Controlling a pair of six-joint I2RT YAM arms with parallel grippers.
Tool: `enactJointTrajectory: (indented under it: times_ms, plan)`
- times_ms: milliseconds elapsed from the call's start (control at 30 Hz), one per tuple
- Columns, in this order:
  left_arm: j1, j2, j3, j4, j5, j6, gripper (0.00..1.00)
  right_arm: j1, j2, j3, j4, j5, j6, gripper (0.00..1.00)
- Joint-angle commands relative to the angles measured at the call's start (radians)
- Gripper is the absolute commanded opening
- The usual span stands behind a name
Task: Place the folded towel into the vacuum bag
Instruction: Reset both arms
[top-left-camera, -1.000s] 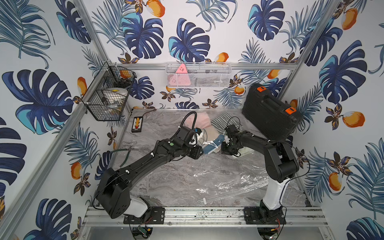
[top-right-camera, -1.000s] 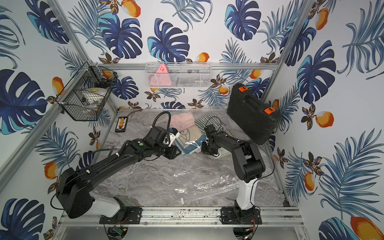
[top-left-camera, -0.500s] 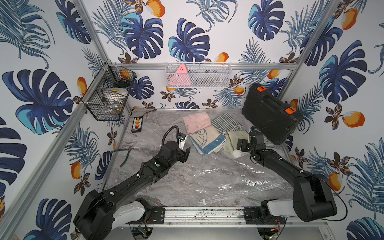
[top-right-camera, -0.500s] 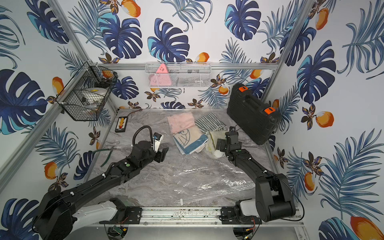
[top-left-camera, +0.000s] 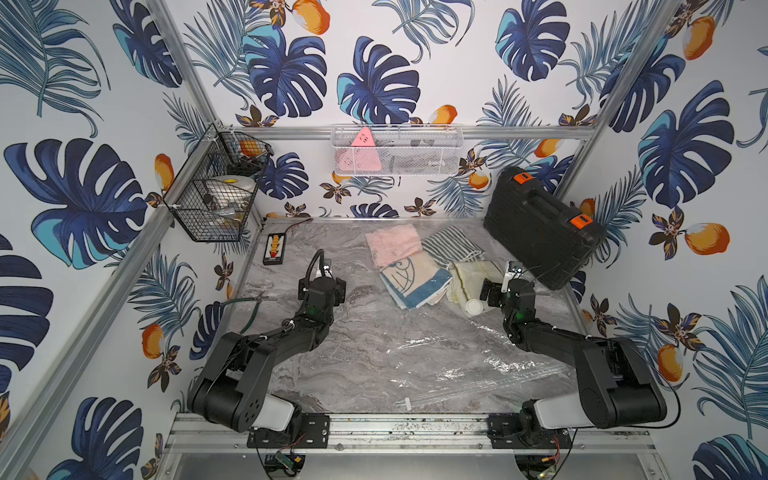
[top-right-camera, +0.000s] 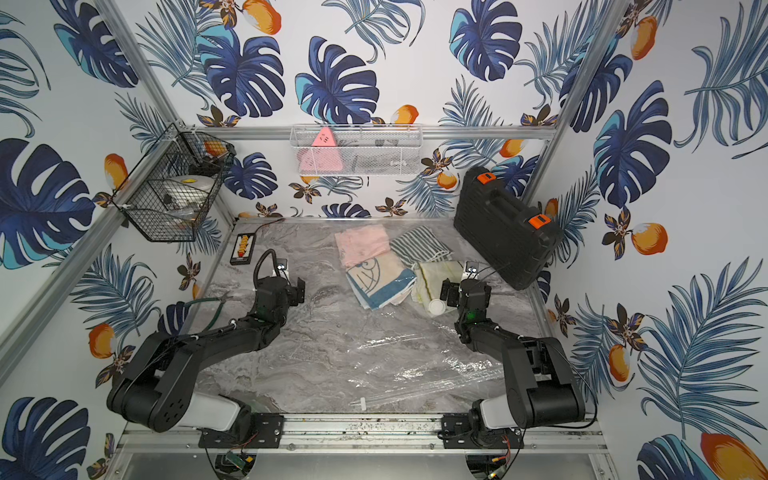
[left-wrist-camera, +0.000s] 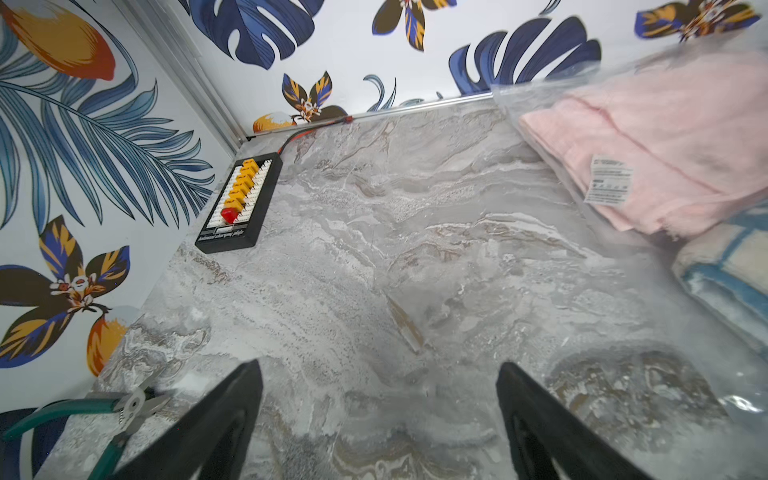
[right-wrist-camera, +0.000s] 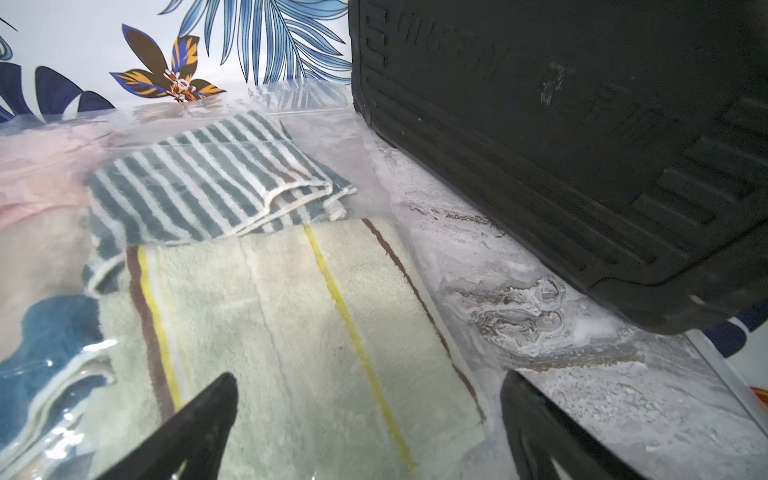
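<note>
The towel (top-left-camera: 414, 279) in the bag (top-left-camera: 440, 353) is soft and limp: pinch a folded edge; both grippers' jaws are spread, empty.

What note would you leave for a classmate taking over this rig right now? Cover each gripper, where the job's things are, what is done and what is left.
Left gripper: open, empty, over bare table.
Right gripper: open, empty, above the cream striped towel.
Vacuum bag: flat on the table, valve disc near the right gripper, slider clip at the front edge.
Done: four folded towels lie under the plastic at the far end, apparently inside: pink, green-striped, blue-patterned, cream.
Left: check no towel remains outside; whether the zip edge is closed cannot be told.
</note>
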Motion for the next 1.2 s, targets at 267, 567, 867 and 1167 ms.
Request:
enactJointTrajectory:
  times_ms: [267,567,867,1167]
  plan:
    - [0.093,0.213,-0.145,0.468,0.103,0.014,0.99,-0.002,0.197,-0.081,0.393,-0.033,-0.035,1.0]
    - [0.102,0.251,-0.151,0.514,0.062,0.002,0.99,-0.044,0.188,-0.066,0.34,-0.033,0.021,1.0]
    - [0.04,0.265,-0.201,0.634,0.009,0.046,0.99,-0.035,0.191,-0.052,0.32,-0.032,0.008,1.0]
    - [0.035,0.27,-0.201,0.645,0.004,0.053,0.99,-0.035,0.192,-0.052,0.321,-0.032,0.008,1.0]
